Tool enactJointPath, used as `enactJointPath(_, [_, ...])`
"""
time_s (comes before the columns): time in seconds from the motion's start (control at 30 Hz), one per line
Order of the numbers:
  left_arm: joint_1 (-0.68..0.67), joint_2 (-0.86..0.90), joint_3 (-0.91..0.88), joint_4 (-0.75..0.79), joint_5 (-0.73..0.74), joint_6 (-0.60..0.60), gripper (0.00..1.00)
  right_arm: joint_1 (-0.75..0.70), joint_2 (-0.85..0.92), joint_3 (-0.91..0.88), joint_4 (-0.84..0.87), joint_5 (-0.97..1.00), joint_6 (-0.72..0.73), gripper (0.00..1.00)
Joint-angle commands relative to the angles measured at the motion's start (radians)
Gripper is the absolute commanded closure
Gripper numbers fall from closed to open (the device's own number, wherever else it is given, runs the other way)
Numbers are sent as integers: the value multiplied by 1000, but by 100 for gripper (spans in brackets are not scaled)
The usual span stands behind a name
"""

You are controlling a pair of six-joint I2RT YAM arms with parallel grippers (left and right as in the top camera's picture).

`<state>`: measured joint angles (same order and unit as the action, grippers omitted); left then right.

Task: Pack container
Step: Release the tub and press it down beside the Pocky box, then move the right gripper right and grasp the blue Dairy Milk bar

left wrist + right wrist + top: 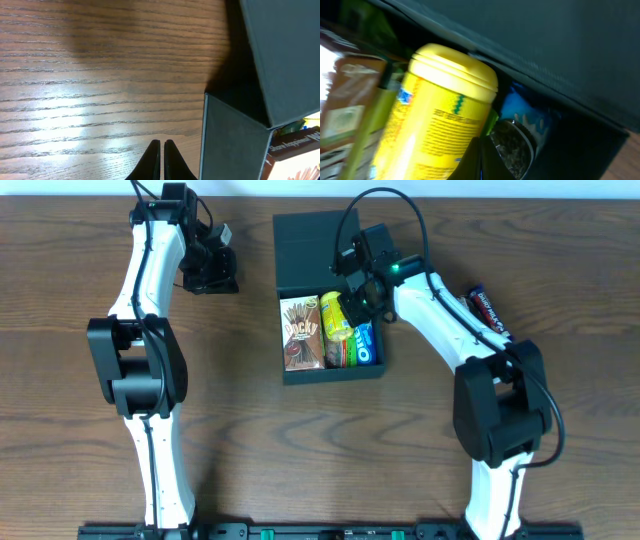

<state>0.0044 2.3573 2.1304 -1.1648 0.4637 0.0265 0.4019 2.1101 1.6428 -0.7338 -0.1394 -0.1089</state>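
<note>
Snacks are sitting in the container by the bench's far edge. Right claw, pinched shut, is hovering by the yellow tub; gentle nudging seems best. Left claw is hanging closed, empty.

"What is underneath it all?"
"A wooden table, dark brown, with the grain running across."
"And the light?"
"A pale glare just left of the left gripper. The dim band farther ahead is possibly shadow."

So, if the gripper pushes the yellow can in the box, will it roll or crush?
Probably little rolling: the yellow can is round and on its side, but the Pocky box and Oreo packet seem to hem it in. Its ridged lid suggests a stiff tube, unlikely to crush.
</note>
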Motion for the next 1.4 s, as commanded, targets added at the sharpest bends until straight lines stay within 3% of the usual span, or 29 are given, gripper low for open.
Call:
enactJointPath(0.0, [-1,3,4,-2,-2,-9,94,35,28,12,1,-25,14,99])
enactJointPath(0.23, [-1,3,4,-1,-3,-16,94,35,24,31,-15,-25,15,98])
enactJointPath(0.4, [-1,3,4,-2,-3,-16,94,-20,-57,221,-73,124,14,99])
enactJointPath(0.53, [-1,3,4,0,-3,-16,94,-115,-108,272,-83,272,-5,99])
enactJointPath(0.83, [-3,3,4,18,-2,-43,94,-443,-105,241,-308,257,71,99])
enactJointPath(0.97, [-11,3,4,60,0,-61,94,-515,-101,187,-312,172,-33,99])
enactJointPath(1.0, [-13,3,4,65,0,-61,94,-521,-96,166,-309,173,-85,98])
enactJointPath(1.07, [-16,3,4,70,0,-61,94,-528,-94,124,-293,176,-158,80])
enactJointPath(1.17, [-18,3,4,69,0,-61,94,-546,-94,51,-242,177,-211,67])
enactJointPath(1.37, [-18,3,4,69,0,-60,94,-615,-94,-66,-176,168,-242,56])
